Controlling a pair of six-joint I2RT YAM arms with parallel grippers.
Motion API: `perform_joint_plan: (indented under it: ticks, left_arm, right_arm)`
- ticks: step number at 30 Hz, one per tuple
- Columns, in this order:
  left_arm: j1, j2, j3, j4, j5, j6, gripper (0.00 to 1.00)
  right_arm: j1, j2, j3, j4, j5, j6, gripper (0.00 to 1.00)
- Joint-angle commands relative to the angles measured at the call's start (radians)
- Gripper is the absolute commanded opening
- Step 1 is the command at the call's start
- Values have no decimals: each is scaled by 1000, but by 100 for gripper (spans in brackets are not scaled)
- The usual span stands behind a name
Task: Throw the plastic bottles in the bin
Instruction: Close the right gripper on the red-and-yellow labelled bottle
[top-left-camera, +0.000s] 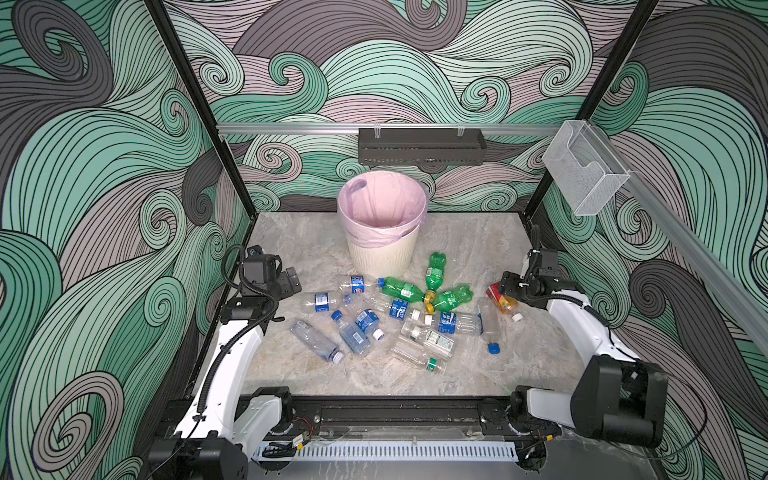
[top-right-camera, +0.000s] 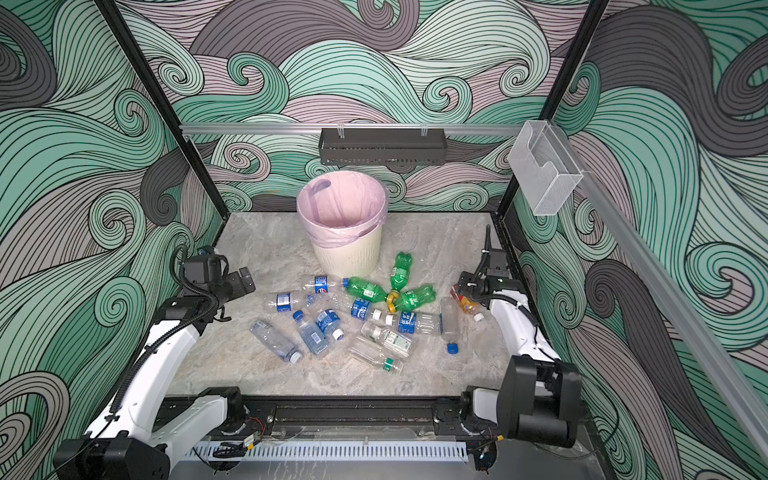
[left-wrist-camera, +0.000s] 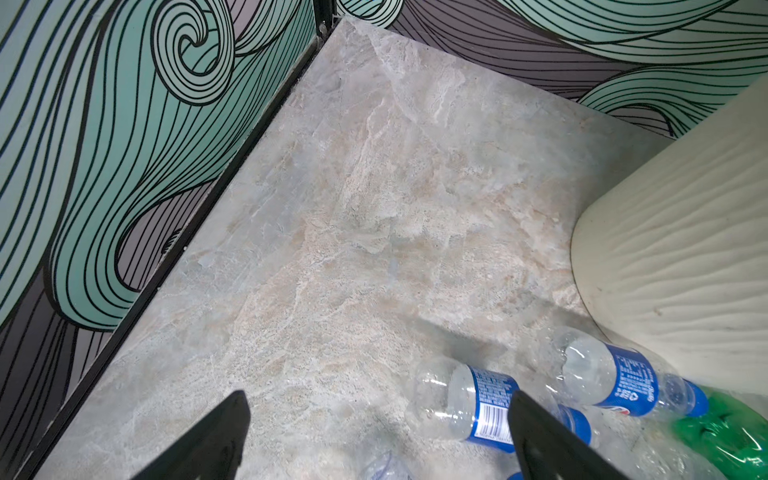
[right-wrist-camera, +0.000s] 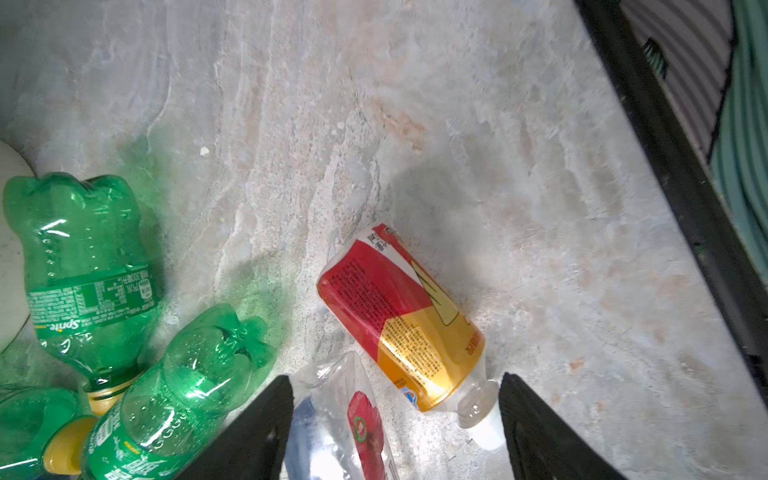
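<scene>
Both claws gape: right claw hovers above the red-yellow bottle; left claw hovers above the counter.

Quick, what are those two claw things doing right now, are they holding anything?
Left gripper: open, holding nothing.
Right gripper: open, fingers above the red-and-yellow bottle, not gripping it.
</scene>
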Motion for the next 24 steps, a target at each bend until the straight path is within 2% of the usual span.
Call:
perform_joint_plan:
  ticks: [1, 10, 24]
  left_arm:
    - [-3, -24, 2, -34, 19, -40, 99]
    - [-4, -36, -35, 8, 63, -125, 99]
    - [-5, -36, -49, -9, 72, -149, 99]
  right_arm:
    - [-5, 32, -7, -32, -44, 26, 77]
    - [-11, 132, 10, -7, -35, 10, 77]
    - [-11, 283, 98, -10, 2, -34, 72]
